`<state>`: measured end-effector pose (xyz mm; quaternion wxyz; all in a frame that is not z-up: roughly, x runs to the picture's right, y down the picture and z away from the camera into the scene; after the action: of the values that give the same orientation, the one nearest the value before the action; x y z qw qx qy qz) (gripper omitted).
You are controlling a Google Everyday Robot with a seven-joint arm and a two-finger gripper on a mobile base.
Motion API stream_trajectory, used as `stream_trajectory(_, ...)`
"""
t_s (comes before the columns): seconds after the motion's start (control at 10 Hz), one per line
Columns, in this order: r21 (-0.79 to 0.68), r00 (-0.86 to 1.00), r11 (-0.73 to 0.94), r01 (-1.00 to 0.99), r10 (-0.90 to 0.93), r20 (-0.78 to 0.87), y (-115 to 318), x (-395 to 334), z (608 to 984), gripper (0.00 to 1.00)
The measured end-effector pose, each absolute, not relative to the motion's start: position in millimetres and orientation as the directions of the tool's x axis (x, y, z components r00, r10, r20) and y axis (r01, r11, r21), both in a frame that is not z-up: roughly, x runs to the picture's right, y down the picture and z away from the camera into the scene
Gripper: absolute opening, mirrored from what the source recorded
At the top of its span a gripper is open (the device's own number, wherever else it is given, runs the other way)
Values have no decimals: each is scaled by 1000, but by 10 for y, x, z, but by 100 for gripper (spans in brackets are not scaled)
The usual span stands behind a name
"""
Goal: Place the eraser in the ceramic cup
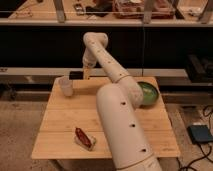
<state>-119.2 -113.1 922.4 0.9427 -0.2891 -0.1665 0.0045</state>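
Observation:
The white ceramic cup [65, 86] stands upright near the far left corner of the wooden table [120, 125]. My gripper [83, 75] hangs at the table's far edge, just right of the cup and a little above its rim. It is shut on the eraser [75, 74], a small flat black block that sticks out to the left toward the cup. The eraser is beside the cup's opening, not over it.
A green bowl [148, 93] sits at the table's right edge, partly behind my arm. A red-brown and white packet [85, 138] lies near the front left. My arm [117, 105] covers the table's middle. A dark shelf unit stands behind the table.

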Motion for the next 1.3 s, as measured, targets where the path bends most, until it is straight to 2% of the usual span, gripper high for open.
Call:
stream_trajectory(0.9,-568,969,821,64,85,231,-1110,-1405,8992,0)
stream_trajectory(1.3,-468,956,879,86,59,287,-1220,-1461,8872,0)
